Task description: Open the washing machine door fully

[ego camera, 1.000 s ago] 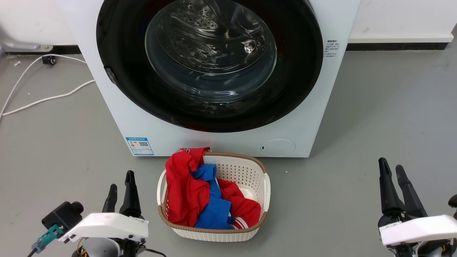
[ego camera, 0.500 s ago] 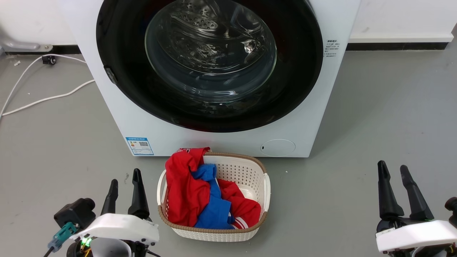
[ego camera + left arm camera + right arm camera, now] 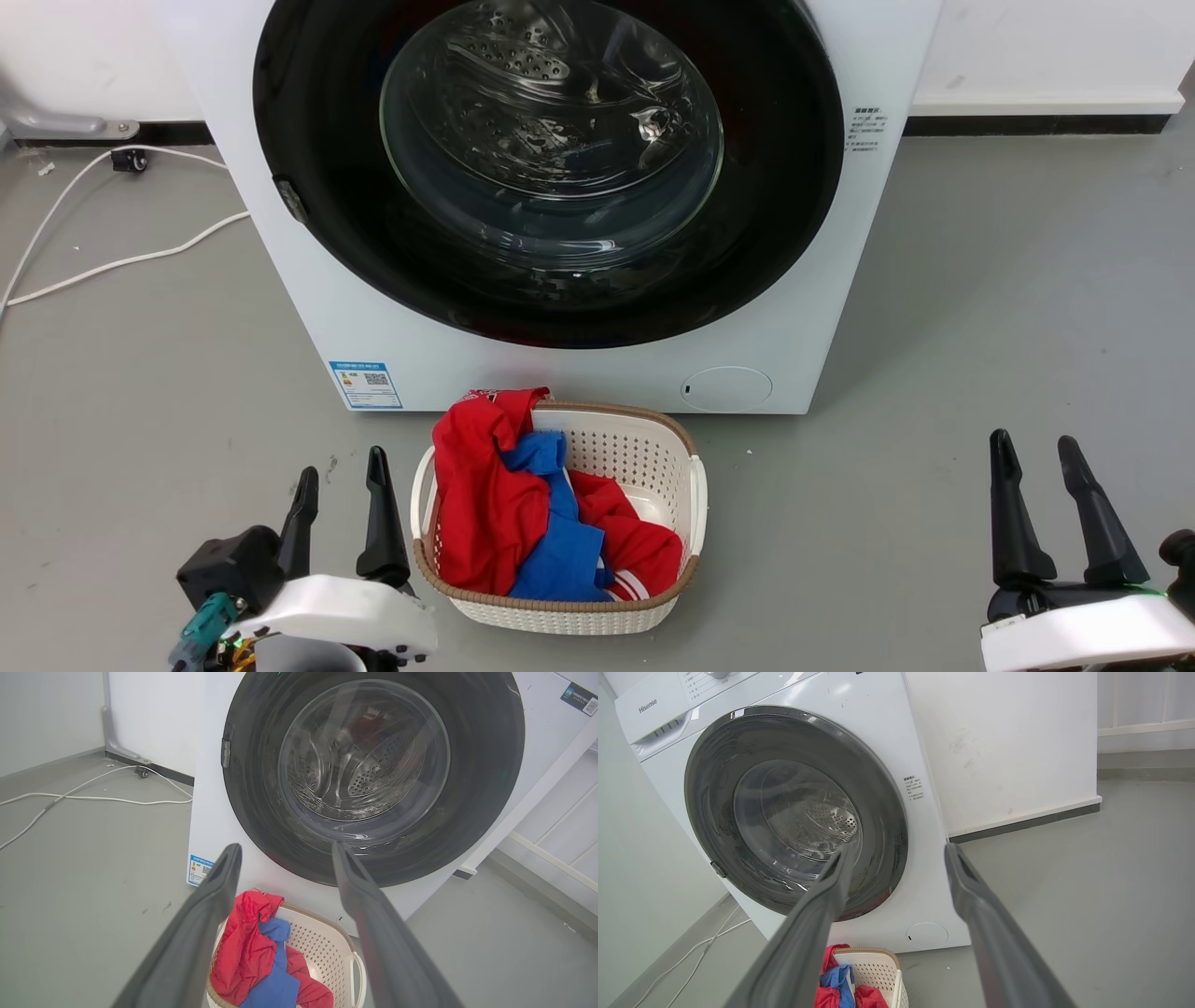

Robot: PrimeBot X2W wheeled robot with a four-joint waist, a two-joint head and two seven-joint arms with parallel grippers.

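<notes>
obs: washing machine door [image 3: 551,159] sits closed, flush in the front of the washing machine [image 3: 579,378]. left gripper [image 3: 343,464] low at the left, fingers spread, holding nothing; right gripper [image 3: 1033,439] low at the right, likewise spread and empty. both well apart from the door

risks (judgement): door face is glossy black plastic around clear bulging glass, all smooth and curved, so fingers would likely skid off anywhere but the small grey tab [image 3: 289,198] on its left rim, probably the catch. a pull at the opposite rim would fight the hinge. laundry basket [image 3: 698,485] stands just beside the machine front, below the door; a low-reaching arm could knock it or snag the red garment [image 3: 476,504] draped over its rim. white cable [image 3: 131,254] lies loose on the floor [image 3: 980,280] at the left, a hazard for the wheels

materials: basket is perforated cream plastic with a brown woven-look rim; cloth soft, crumpled, red over blue garment [image 3: 560,555]; steel drum [image 3: 509,51] behind the glass, perforated
</notes>
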